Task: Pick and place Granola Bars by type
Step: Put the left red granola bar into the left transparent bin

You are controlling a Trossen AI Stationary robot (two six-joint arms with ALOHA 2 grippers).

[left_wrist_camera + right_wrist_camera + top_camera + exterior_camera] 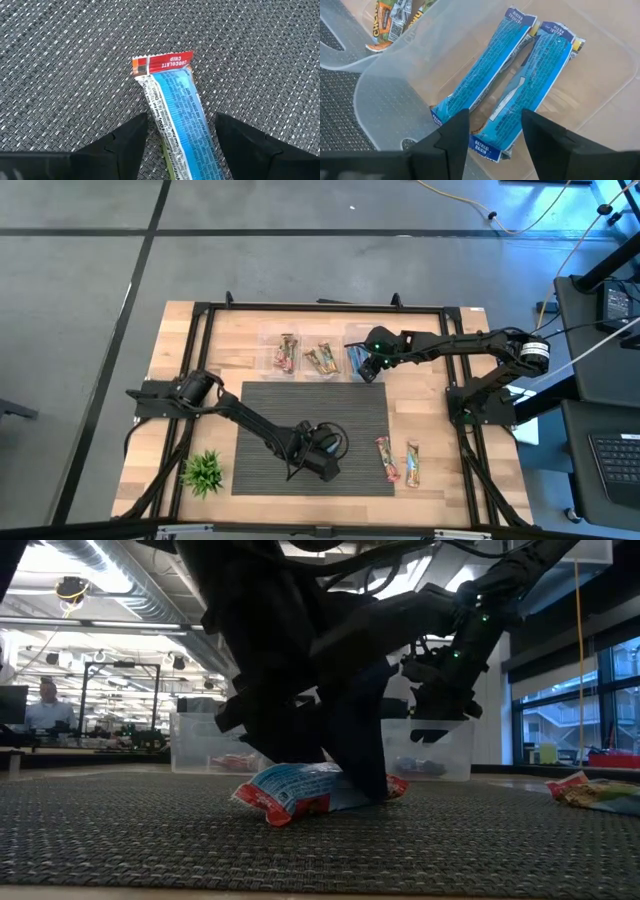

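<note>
A blue granola bar with a red end (pixel 175 115) lies flat on the dark woven mat (pixel 60 60); in the low view the bar (pixel 300 790) shows under my left arm. My left gripper (pixel 181 118) is open, low over the mat (pixel 322 452), one finger on each side of the bar's middle. My right gripper (pixel 495 114) is open and holds nothing. It hangs over the rightmost clear bin (pixel 362 360) at the far side, in which two blue bars (pixel 520 90) lie side by side.
Two more clear bins (pixel 285 352) (pixel 322 358) with multicoloured and tan bars stand left of the blue one. A red bar (pixel 387 458) and a tan bar (pixel 414 463) lie at the mat's right edge. A small green plant (pixel 203 472) stands near left.
</note>
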